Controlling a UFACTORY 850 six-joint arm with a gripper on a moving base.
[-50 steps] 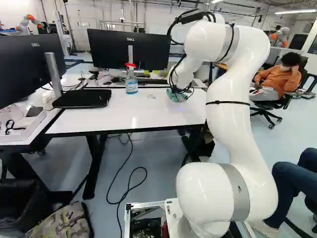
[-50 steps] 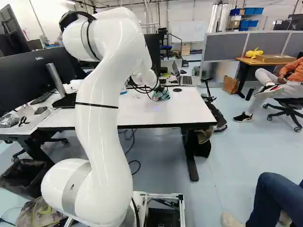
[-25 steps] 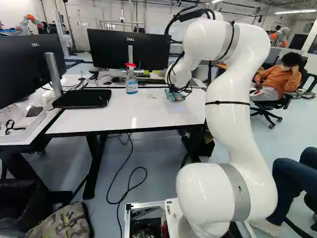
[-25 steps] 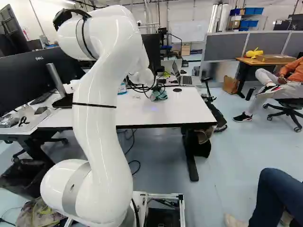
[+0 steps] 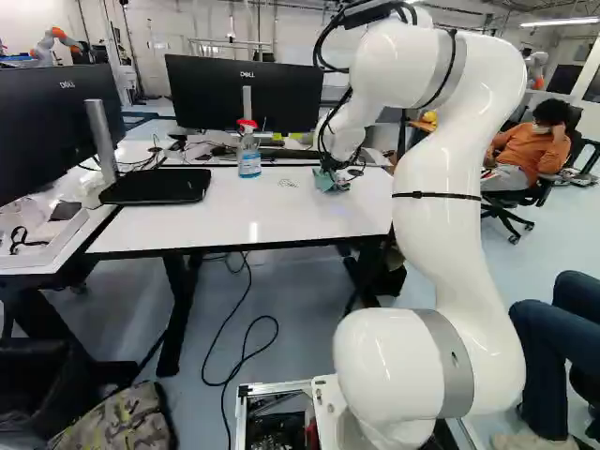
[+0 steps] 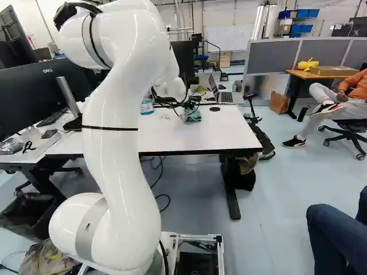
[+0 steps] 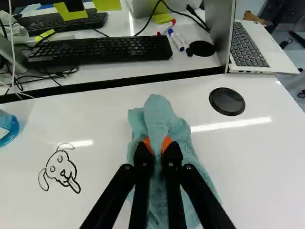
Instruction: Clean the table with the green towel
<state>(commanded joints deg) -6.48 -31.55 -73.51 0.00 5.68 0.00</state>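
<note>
Our pincer (image 7: 157, 145) is nearly closed, its orange pads pinching a bunched fold of the green towel (image 7: 160, 114) from two sides. The towel spreads ahead of and under it, on the table (image 7: 259, 174), to the right of the dog drawing (image 7: 60, 169) and apart from it. We judge the step in hand to be wiping, with the main job ahead, since the drawing's black lines look whole.

To do it well, we should keep the pinch firm, move left to the drawing and lay the loose cloth flat over it, so that cloth rather than hard fingertips meets the table. Light, even pressure and overlapping strokes should serve; pressing too hard could scrape the top or drag the towel loose.

Outward, the spray bottle (image 5: 249, 162) stands left of the drawing and farther back, near enough that a wide leftward stroke might knock it. The round black cap (image 7: 227, 101) lies well to the drawing's right, past the towel. Beyond the drawing, across the dark gap, sit a keyboard (image 7: 100, 50) and pens (image 7: 176, 40); we would stop short of those.
</note>
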